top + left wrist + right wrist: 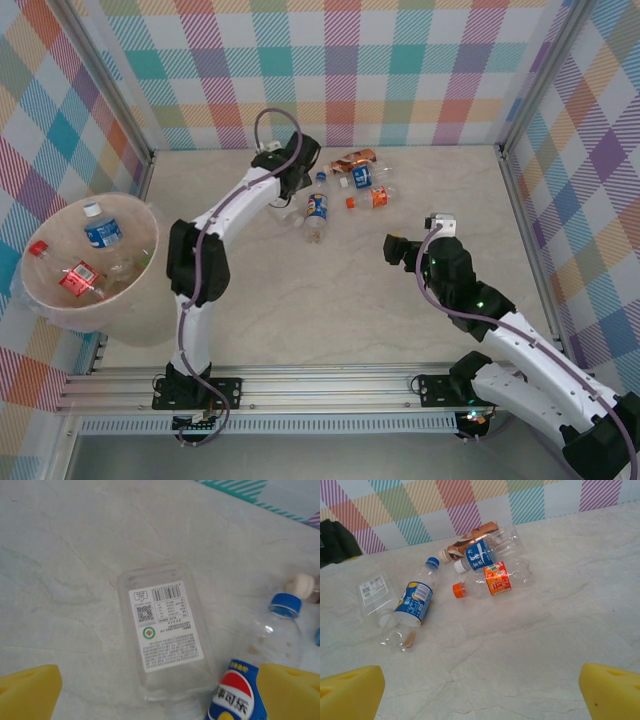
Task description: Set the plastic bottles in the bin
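Left hand (160, 692) — spread apart, empty — hovers over the flattened clear plastic bottle with a white label (165, 635). It lies on the marbled desk (330, 320), well right of the round translucent pink-white bin (140, 315). Placement suggests a straddling grasp. Right hand (480, 685), likewise apart, waits farther right.

Robot lab test cell, not a home. Marble-look tabletop (320, 310) boxed in left, far and right by plaid printed wall panels (340, 70) on aluminium extrusion posts (105, 80). Left arm (200, 260) and right arm (500, 330) bolted to near-edge extrusion rail (320, 380).
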Motion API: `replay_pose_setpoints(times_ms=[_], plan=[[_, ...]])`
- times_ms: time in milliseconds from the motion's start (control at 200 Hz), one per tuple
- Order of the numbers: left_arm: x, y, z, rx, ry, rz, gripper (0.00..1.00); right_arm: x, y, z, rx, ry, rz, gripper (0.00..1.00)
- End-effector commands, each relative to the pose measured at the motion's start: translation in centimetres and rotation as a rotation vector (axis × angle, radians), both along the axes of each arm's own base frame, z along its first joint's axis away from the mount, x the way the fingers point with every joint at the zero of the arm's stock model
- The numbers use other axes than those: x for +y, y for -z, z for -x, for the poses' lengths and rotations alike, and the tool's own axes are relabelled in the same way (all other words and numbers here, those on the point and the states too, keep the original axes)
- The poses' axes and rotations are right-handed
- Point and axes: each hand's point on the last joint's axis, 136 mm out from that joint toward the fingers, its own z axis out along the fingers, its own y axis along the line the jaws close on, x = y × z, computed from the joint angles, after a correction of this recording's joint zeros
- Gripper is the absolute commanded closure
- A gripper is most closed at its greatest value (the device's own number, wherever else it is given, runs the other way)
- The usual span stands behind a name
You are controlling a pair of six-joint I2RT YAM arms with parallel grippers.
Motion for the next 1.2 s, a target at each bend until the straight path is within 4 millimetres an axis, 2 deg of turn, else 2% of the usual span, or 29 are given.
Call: replay_pose_setpoints(times_ms=[0,225,405,565,690,905,1095,1195], plan=[[2.1,1.6,-0.1,0.059,-0.089,-0.071,0.0,-0.6,-0.1,0.4,-0.014,0.005,0.024,0.0],[3.2,6.8,-1.4,0.141,-0.156,0.006,0.0,-0.9,-0.5,0.5,-0.036,0.007,0.046,0.0],[1.6,10.4,-3.1,0.187,-0.084,0.117,0.0,-1.0,-0.3,0.4,-0.038,0.01,0.056,0.0],[1.1,11.7,-3.8,0.199,-0.057,0.14,0.0,-0.9,-0.3,0.3,-0.034,0.005,0.069,0.0],[0.7,11.2,-3.7,0.196,-0.038,0.16,0.0,-1.0,-0.3,0.3,-0.032,0.003,0.077,0.0],[1.7,10.9,-0.9,0.205,-0.01,0.145,0.0,-1.0,0.0,0.4,-0.024,0.003,0.073,0.0],[2.8,10.9,4.0,0.222,0.036,0.184,0.0,-0.6,0.4,0.1,-0.013,-0.003,0.071,0.0],[3.5,10.1,6.8,0.222,0.049,0.202,0.0,-0.2,0.5,0.0,-0.003,-0.013,0.062,0.0]])
